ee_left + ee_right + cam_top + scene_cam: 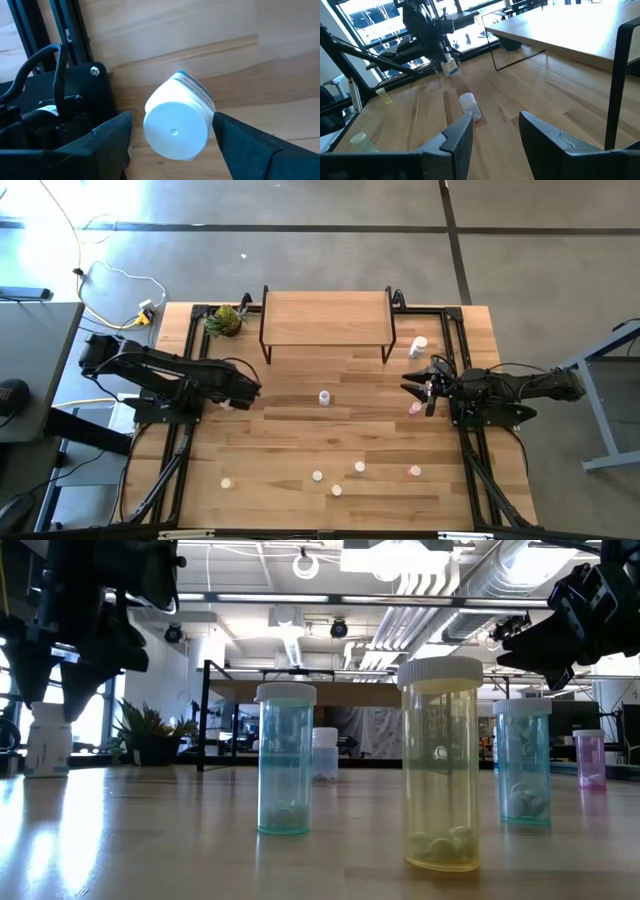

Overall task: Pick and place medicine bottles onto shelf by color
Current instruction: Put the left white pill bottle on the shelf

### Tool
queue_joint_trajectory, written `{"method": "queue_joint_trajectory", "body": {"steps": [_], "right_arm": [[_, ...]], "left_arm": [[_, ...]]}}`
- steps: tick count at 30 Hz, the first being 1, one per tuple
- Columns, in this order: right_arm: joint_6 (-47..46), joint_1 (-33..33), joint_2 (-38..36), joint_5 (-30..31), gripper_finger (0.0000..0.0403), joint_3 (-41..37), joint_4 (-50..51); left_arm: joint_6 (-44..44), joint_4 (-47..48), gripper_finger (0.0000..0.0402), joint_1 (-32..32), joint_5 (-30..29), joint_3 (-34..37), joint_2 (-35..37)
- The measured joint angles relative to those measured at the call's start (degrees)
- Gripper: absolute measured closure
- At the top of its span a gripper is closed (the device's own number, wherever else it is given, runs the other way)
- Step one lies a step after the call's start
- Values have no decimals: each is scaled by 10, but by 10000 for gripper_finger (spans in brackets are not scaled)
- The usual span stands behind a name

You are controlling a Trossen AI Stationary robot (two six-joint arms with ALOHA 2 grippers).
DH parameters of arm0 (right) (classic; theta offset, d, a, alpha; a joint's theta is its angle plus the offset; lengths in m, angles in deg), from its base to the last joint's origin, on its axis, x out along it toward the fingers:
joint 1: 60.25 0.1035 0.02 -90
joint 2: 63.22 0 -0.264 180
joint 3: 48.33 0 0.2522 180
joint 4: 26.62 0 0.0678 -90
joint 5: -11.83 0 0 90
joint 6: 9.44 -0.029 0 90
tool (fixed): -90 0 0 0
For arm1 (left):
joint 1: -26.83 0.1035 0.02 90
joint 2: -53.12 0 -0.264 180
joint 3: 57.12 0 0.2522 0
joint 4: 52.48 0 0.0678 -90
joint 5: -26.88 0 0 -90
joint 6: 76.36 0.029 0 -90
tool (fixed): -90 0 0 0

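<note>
My left gripper [238, 396] is open and points down at the table's left, its fingers on either side of a white bottle with a blue label [177, 122], which stands upright on the table [45, 745]. My right gripper [422, 387] is open and empty above the table's right side, near a pink bottle [414, 409]. The light-wood shelf [325, 318] stands at the far middle, its top bare. A pale bottle [324, 397] stands mid-table. A white bottle [418, 345] stands right of the shelf. My left gripper comes from above, with one finger on each side of the white bottle's cap [172, 132]. One finger [235, 135] meets the bottle's outline; whether it touches, I cannot tell. The other finger [112, 140] stands apart from it.
Several small bottles stand near the front edge: teal [285, 760], yellow [440, 765], teal [522, 760], pink [590, 755]. A green plant-like thing [226, 320] sits left of the shelf. Black frame rails [170, 470] run along both table sides.
</note>
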Motion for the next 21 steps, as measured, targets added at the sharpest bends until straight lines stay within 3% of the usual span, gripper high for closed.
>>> {"method": "queue_joint_trajectory", "body": {"steps": [12, 21], "right_arm": [[0, 0, 0, 0, 251, 0, 0], [0, 0, 0, 0, 251, 0, 0]], "left_arm": [[55, 0, 229, 0, -5, -2, -14], [134, -7, 231, 0, 8, -7, 6]]}}
